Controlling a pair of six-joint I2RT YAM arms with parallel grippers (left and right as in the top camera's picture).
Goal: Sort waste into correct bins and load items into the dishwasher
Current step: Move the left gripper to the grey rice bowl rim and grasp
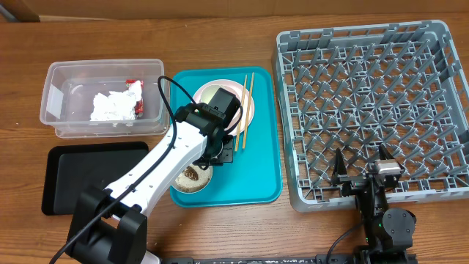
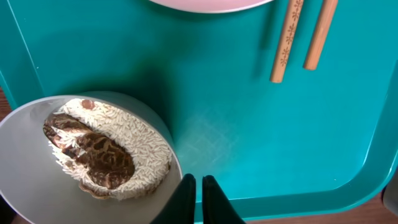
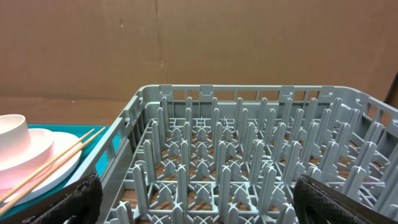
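Observation:
A grey bowl [image 1: 193,178] [image 2: 25,162] of brown food scraps and rice [image 2: 106,152] stands at the front of the teal tray. My left gripper [image 1: 219,154] [image 2: 199,190] is shut and empty, just right of the bowl's rim. Two chopsticks [image 1: 245,110] [image 2: 287,40] lie beside the pink plate [image 1: 249,108] [image 3: 43,177]. A pale bowl [image 3: 12,134] sits on the plate, mostly hidden overhead by my arm. The napkin [image 1: 111,105] and red wrapper [image 1: 136,110] lie in the clear tub [image 1: 55,99]. My right gripper [image 1: 362,176] [image 3: 199,208] is open at the grey rack [image 1: 366,95] [image 3: 249,143].
The black tray [image 1: 58,183] lies at the front left, beside my left arm's base. The teal tray [image 1: 264,169] [image 2: 261,137] sits between the tub and the rack. A brown cardboard wall [image 3: 199,43] stands behind the rack.

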